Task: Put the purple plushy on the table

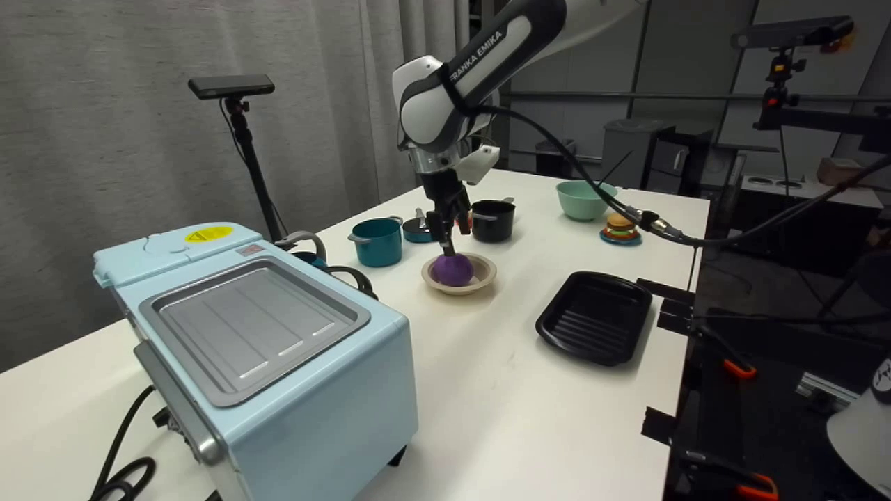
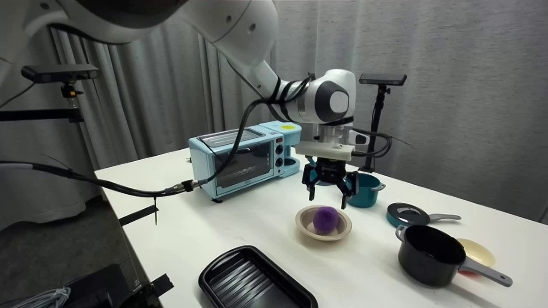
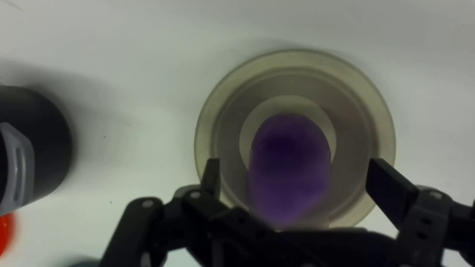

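The purple plushy [image 1: 452, 271] [image 2: 326, 220] sits inside a shallow cream bowl [image 1: 485, 277] [image 2: 302, 222] on the white table [image 1: 501, 390] [image 2: 162, 184]. My gripper [image 2: 328, 203] points down just above the bowl, fingers spread and empty. In an exterior view, a fingertip of the gripper [image 1: 456, 240] overlaps the plushy's top; I cannot tell from there whether it touches. In the wrist view, the plushy [image 3: 291, 144] lies between the open fingers of the gripper [image 3: 293, 163], with gaps on both sides. The bowl [image 3: 297, 59] surrounds it; the plushy's lower part is blurred.
A black pot [image 2: 430, 256] [image 1: 493, 221], a teal pot [image 2: 364, 190] and a lidded pan [image 2: 409, 214] stand near the bowl. A black ridged tray [image 1: 595, 316] and a light-blue toaster oven [image 1: 334, 390] are on the table. A green bowl [image 1: 583, 200] and burger toy [image 1: 619, 226] stand farther off.
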You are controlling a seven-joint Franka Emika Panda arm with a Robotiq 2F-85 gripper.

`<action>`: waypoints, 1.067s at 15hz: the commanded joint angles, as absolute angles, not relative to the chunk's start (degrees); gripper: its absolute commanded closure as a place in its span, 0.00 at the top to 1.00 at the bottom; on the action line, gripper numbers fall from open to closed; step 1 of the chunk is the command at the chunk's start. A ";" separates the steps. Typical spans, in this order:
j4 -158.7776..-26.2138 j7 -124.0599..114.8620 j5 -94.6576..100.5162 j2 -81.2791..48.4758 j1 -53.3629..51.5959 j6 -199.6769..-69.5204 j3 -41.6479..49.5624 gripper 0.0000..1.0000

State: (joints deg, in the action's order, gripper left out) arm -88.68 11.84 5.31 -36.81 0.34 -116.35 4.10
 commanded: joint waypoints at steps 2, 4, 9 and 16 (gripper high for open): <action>-81.50 12.04 7.08 -44.29 1.31 -115.49 2.95 0.75; -79.78 11.97 7.14 -46.29 1.30 -115.41 2.87 0.60; -78.65 11.54 6.88 -45.87 1.43 -114.30 3.04 0.23; -86.89 11.82 6.69 -33.63 1.80 -113.48 2.91 0.05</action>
